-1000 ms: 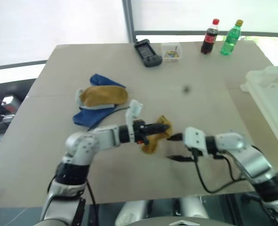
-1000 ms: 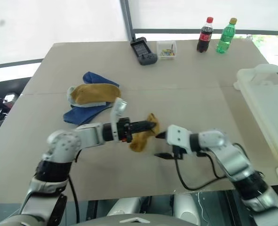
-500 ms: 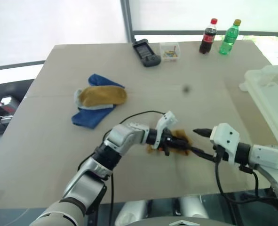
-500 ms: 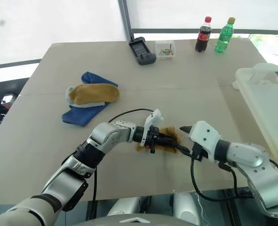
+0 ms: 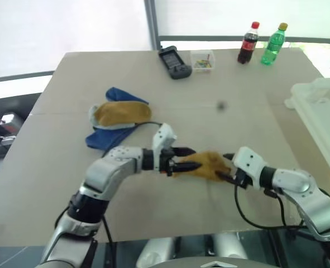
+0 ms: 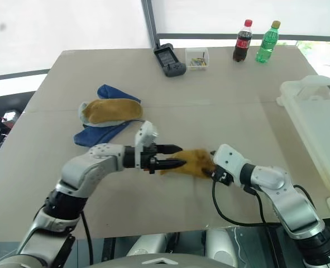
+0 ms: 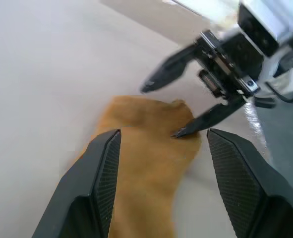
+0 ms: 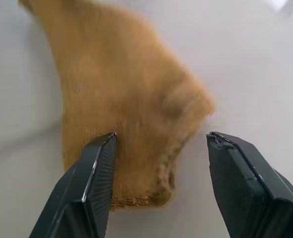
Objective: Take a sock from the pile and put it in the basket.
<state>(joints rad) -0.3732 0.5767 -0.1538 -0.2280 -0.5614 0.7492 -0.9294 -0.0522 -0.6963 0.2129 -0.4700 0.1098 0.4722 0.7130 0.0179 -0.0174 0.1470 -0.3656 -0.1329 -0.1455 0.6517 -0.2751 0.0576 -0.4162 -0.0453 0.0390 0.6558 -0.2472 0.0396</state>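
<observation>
A mustard-yellow sock (image 5: 205, 166) lies flat on the tan table between my two grippers. My left gripper (image 5: 194, 158) is open, its fingers straddling the sock's left end (image 7: 146, 163). My right gripper (image 5: 221, 166) is open too, and its fingertips (image 8: 109, 141) sit either side of the sock's cuff (image 8: 121, 99). The pile (image 5: 117, 118), with a yellow sock on top of blue and grey ones, lies behind and to the left of the left arm. The basket (image 6: 292, 92), a big white bin, stands at the table's right edge.
At the far edge of the table are a black handset (image 5: 175, 61), a small clear box of coloured bits (image 5: 202, 60), a cola bottle (image 5: 248, 43) and a green bottle (image 5: 273, 43). Black cables trail from both wrists.
The left gripper, shut on the yellow sock a second ago, carried it right, opened and let go. The sock now lies flatter. The right gripper closed in on its cuff.
</observation>
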